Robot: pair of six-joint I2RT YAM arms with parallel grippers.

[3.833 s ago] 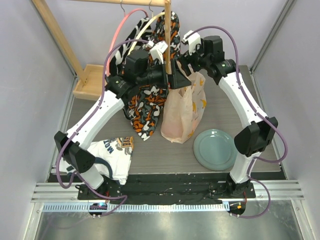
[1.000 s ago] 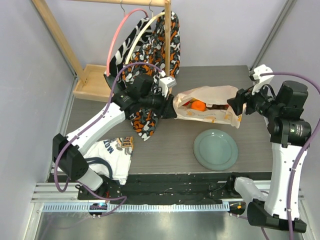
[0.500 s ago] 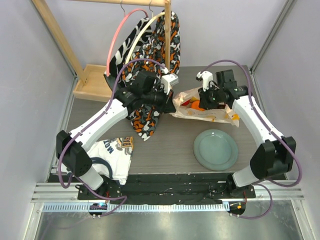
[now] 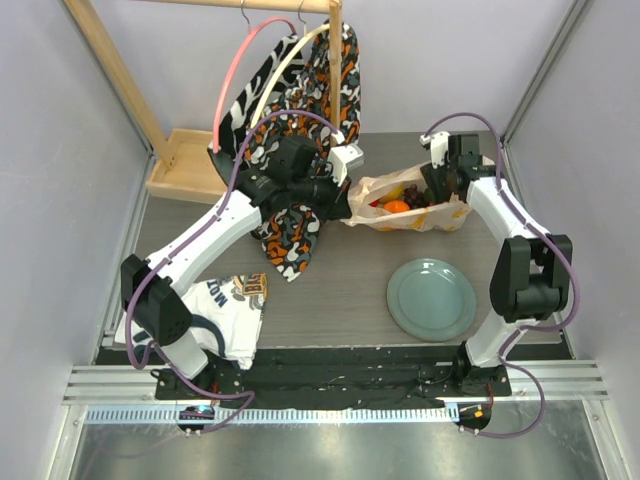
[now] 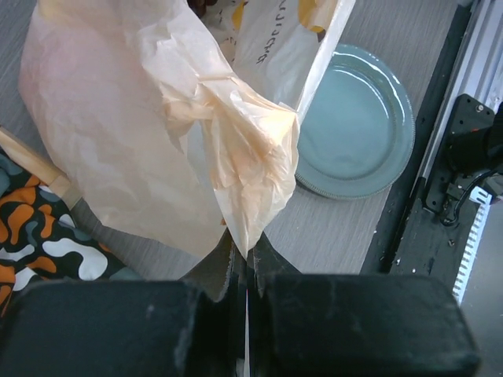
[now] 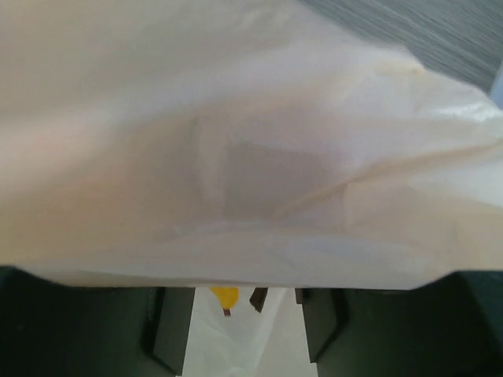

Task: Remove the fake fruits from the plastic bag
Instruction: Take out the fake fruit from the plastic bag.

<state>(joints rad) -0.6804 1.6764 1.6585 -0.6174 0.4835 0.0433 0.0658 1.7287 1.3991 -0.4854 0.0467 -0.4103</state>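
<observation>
Barely begun, with no fruit out as far as seen. Standing mouth up on the worktop [image 4: 340, 290], just beyond the plate [image 4: 432, 298]: the plastic bag [image 4: 445, 215]. Showing inside it: the fake fruits [image 4: 397, 207], orange, red and dark ones bunched together. Clenched with the left hand [image 5: 242, 255] on a twisted bunch of bag film at the end beyond and left of the plate, film pinched tight. Set at the bag's other end, straight beyond the plate: the right hand [image 4: 436, 188]. Fingers [image 6: 169, 338] apart at the base, tips buried under film, so cannot tell whether grasping a fruit or nothing. Left to do: get every fruit out of the bag, perhaps onto the plate.
</observation>
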